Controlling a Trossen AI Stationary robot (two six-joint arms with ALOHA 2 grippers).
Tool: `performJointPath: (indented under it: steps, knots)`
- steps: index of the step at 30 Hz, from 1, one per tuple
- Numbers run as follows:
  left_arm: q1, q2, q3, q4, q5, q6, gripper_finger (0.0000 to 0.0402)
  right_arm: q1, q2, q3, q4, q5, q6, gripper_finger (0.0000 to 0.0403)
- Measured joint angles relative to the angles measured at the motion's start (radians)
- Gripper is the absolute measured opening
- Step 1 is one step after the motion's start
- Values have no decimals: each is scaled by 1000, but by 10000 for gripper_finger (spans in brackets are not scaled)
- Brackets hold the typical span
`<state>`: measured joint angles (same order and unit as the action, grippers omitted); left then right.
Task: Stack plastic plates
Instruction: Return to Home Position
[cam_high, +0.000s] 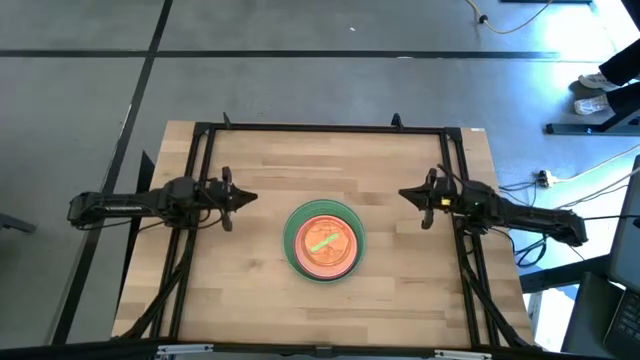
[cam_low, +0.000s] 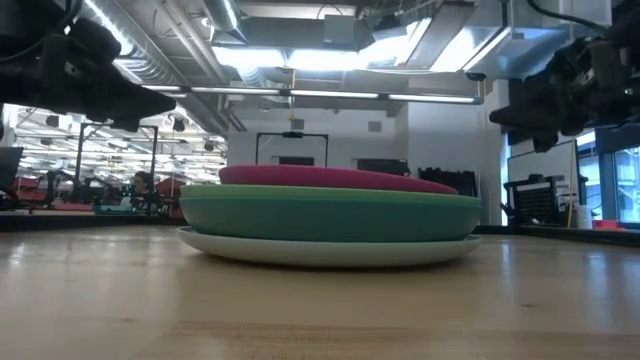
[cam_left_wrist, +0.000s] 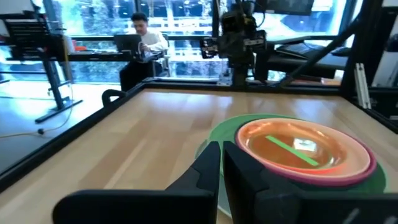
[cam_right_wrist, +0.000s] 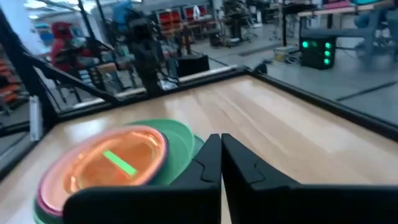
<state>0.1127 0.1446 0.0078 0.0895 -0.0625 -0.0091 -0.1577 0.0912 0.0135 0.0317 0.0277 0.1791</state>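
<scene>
The plastic plates (cam_high: 322, 241) sit in one stack at the middle of the table. A translucent orange plate (cam_left_wrist: 298, 146) lies on top, over a pink-red one, a green one (cam_low: 330, 214) and a pale one at the bottom (cam_low: 330, 250) that rests on the wood. A green streak shows in the top plate. My left gripper (cam_high: 250, 197) hovers left of the stack and is shut. My right gripper (cam_high: 404, 194) hovers right of it, also shut.
A black frame (cam_high: 330, 128) runs around the wooden table's far and side edges. Bare wood (cam_high: 330, 165) lies all round the stack. A person sits at a desk beyond the table in the left wrist view (cam_left_wrist: 144, 37).
</scene>
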Motion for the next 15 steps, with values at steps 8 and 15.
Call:
performJointPath:
  steps: [8,15]
  knots:
    - [0,-143,1,-59,-14,-41,14,1,-58,-5,-13,-3,40,1]
    - [0,-130,0,-67,-28,-74,14,0,-36,-5,-18,-23,53,1]
